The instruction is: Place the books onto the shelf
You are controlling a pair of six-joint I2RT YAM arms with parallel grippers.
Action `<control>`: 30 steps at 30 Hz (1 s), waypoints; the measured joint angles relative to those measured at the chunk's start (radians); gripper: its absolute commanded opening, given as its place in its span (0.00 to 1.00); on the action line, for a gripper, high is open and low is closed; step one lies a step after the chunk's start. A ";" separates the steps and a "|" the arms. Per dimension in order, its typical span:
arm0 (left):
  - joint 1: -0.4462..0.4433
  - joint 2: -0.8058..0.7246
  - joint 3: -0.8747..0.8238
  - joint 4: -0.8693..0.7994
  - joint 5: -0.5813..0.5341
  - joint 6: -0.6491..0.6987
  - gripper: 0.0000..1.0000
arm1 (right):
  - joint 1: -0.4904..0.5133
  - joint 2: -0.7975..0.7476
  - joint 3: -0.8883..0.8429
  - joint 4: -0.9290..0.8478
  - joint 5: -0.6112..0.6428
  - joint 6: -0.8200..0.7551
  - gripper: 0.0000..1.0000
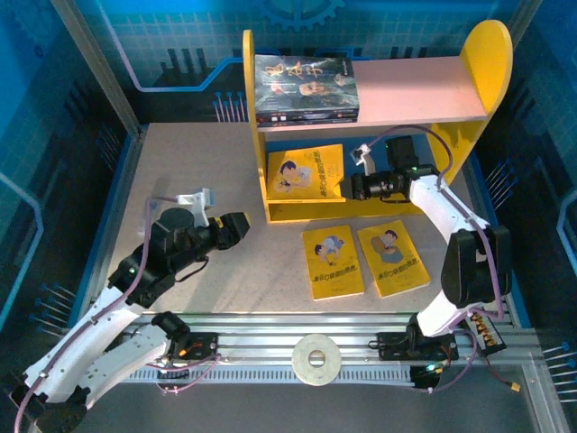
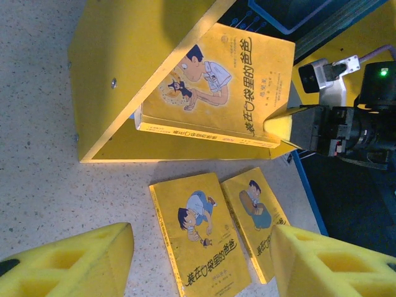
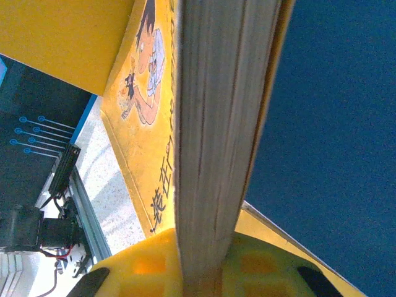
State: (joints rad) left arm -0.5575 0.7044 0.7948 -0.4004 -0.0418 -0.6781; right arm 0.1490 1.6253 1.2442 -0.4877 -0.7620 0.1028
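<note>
At the left, above the counter (image 1: 194, 162), the left gripper (image 1: 239, 227) hovers with its jaws released and holds nothing. Its yellow fingers (image 2: 68, 266) point toward the shelf (image 1: 487, 54). The yellow left side panel (image 1: 255, 135) of the shelf stands between this gripper and the lower compartment. On the near rail (image 1: 243, 327) lies a white ring (image 1: 315, 359), well apart from all the books.

The pink upper board (image 1: 424, 86) carries a stack of dark books (image 1: 306, 88) at its left end. Under it, in the lower compartment, is the first yellow book (image 1: 305, 171), its cover with a cartoon boy facing up. It is tilted, not flat on the lower board (image 3: 334, 124).

In front of the shelf, a second yellow book (image 1: 332, 262) and a third yellow book (image 1: 392, 257) lie flat on the counter, side by side. They are well to the right of the left gripper.

The right gripper (image 1: 348, 187) is clenched on the right edge of the first yellow book. In the right wrist view the page edge is pinched between its yellow fingers (image 3: 136, 269).
</note>
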 measured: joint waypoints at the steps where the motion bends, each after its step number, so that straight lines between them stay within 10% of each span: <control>1: 0.000 -0.002 0.000 0.000 0.000 0.000 0.61 | 0.000 0.003 0.003 0.000 0.000 0.000 0.17; 19: 0.000 -0.018 -0.001 -0.018 0.000 0.000 0.62 | -0.001 0.068 0.046 0.055 0.031 0.073 0.52; 30: 0.000 -0.023 -0.001 -0.022 0.000 0.000 0.62 | -0.006 0.101 0.078 0.054 0.048 0.098 0.29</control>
State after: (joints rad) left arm -0.5575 0.6811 0.7937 -0.4225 -0.0418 -0.6781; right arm 0.1432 1.7267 1.3224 -0.4335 -0.7143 0.2012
